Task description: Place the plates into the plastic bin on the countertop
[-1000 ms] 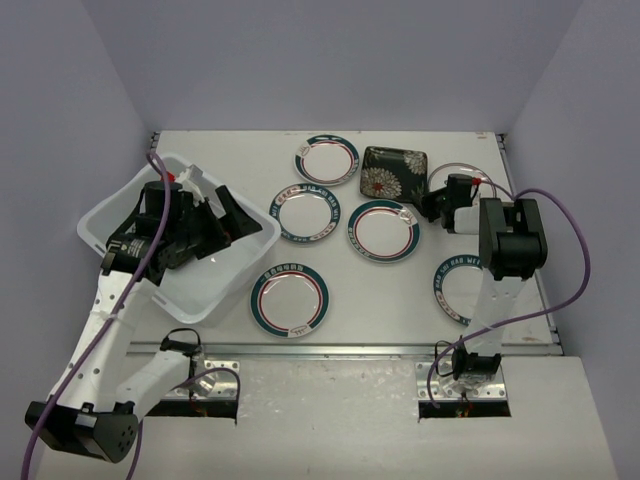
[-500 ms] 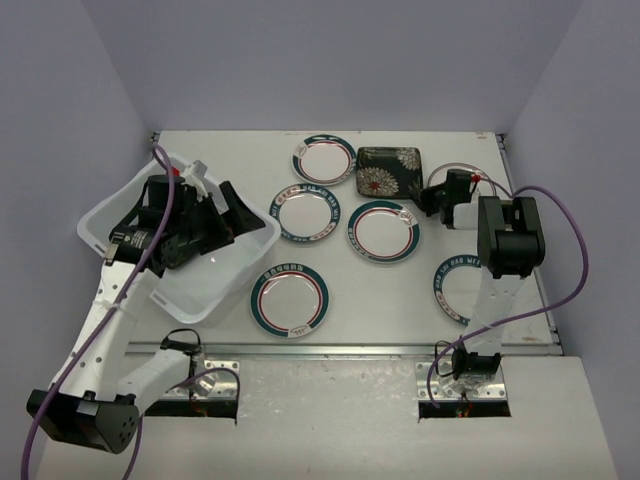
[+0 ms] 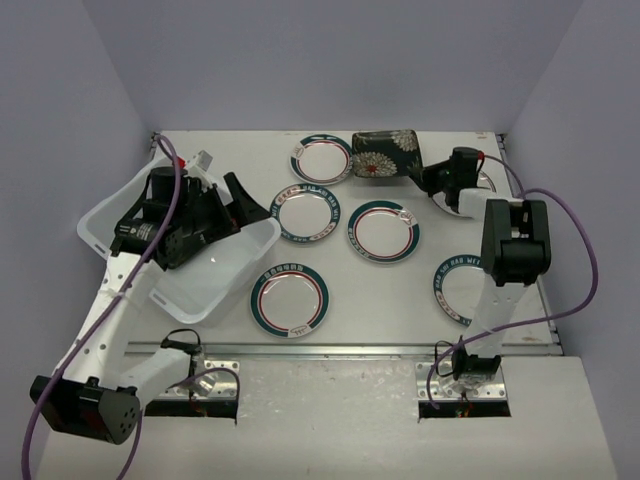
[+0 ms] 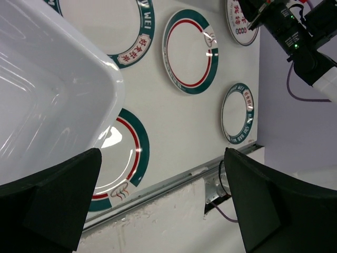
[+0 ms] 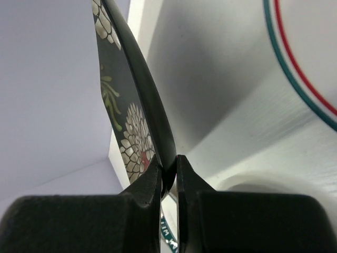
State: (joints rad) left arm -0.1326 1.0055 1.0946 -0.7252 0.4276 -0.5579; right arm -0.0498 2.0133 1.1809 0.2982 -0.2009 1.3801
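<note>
Right gripper (image 5: 168, 168) had its jaws pinched narrow on the rim of the square black plate (image 5: 124, 121). The plate stood steeply on edge in the wrist view, and from overhead it was held tilted at about 1 o'clock above the countertop (image 3: 400, 310). Left gripper (image 3: 228, 205) hung with its fingers spread wide and nothing between them, over the 3 o'clock wall of the plastic bin (image 3: 120, 215). The bin itself stood at 9 o'clock on the table.

A dark plate showed in the part of the bin that could be seen, though the left arm hid some of its floor. Five round plates (image 3: 383, 230) lay flat on the surface. One was at 12 o'clock, two were near the centre, one was at 6 o'clock just beside the bin's corner, and one was at 4 o'clock, partly under the right arm. A sixth round plate (image 4: 238, 23) seemed to lie beside the right gripper at 2 o'clock.

By that reckoning the task was barely begun. One plate was gripped but well apart from the bin, one was already in it, and every round plate was left to collect.
</note>
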